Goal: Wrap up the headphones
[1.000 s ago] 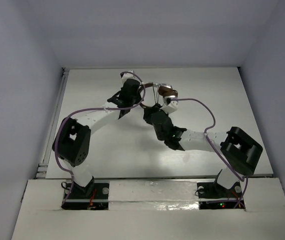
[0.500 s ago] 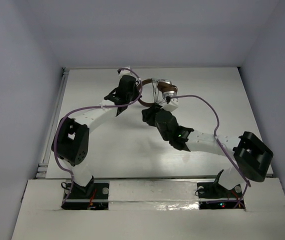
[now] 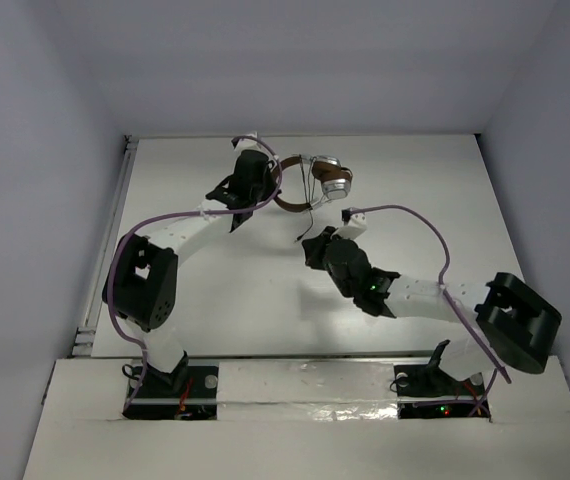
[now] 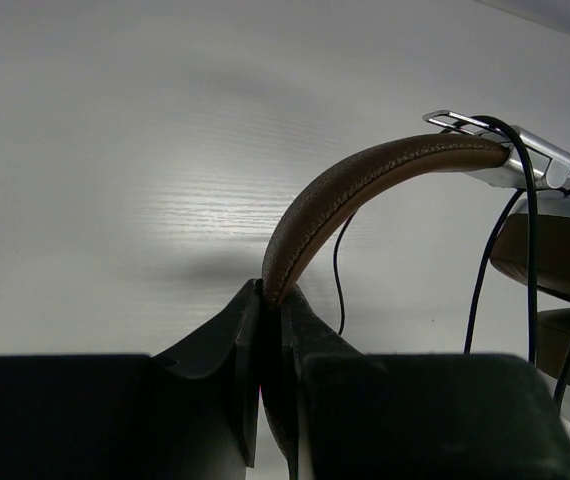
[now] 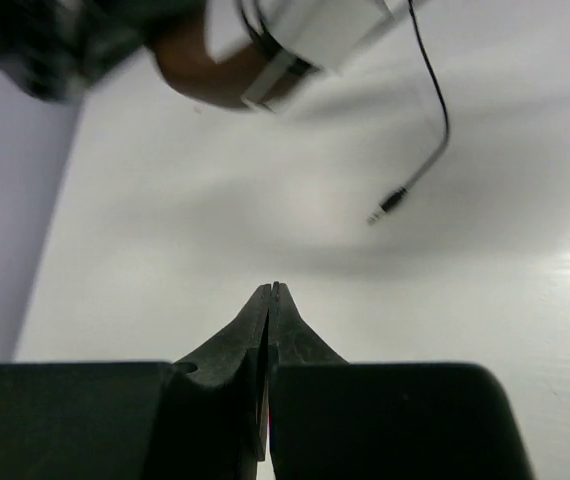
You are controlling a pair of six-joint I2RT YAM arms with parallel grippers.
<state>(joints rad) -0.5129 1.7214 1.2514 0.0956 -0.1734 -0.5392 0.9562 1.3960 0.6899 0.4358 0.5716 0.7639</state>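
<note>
1. At the far centre of the table point(image 3: 215, 290), the left gripper point(image 4: 270, 300) is clenched on the brown headband point(image 4: 365, 180) of the headphones point(image 3: 317, 180), one finger on each face of the band.
2. The right gripper point(image 5: 270, 292) is fully closed, jaws touching, and grasps nothing. It sits on the near side of the headphones, apart from them.
3. In the top view the headband arches from the left gripper rightward, ending at the earcups point(image 3: 335, 180).
4. The black cord point(image 4: 530, 230) crosses the metal slider point(image 4: 525, 150) and drops beside the earcups. Its plug point(image 5: 389, 205) lies free between the headphones and the right gripper.
</note>
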